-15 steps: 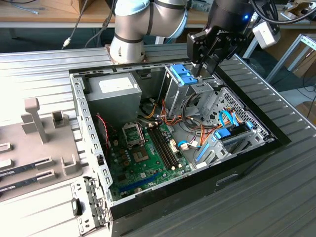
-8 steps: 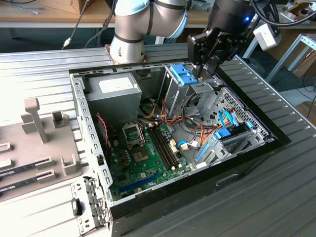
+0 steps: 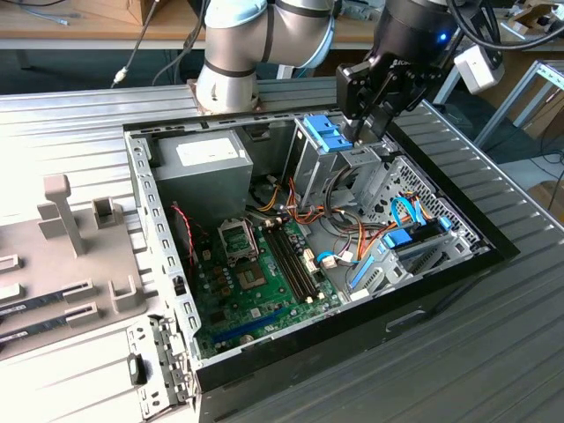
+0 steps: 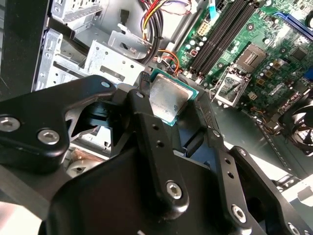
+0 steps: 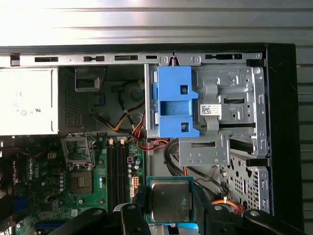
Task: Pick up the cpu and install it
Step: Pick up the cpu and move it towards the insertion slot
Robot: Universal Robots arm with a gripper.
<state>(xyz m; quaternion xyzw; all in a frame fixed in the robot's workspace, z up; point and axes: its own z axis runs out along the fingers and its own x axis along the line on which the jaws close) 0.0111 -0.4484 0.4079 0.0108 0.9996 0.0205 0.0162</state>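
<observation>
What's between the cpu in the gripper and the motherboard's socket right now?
In the first wrist view, the black memory slots lie between the cpu and the socket, with a small white connector beside them.

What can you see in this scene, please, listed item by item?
computer case: one, black and bare metal, open on the table
motherboard: one, green, inside the case
socket: one, silvery frame, on the motherboard
power supply: one, grey, in a case corner
drive bracket: one, blue, on the drive cage
cpu: one, silvery with green rim, held above the case
gripper: one, black, shut on the cpu
arm: one, grey, beside the case
</observation>
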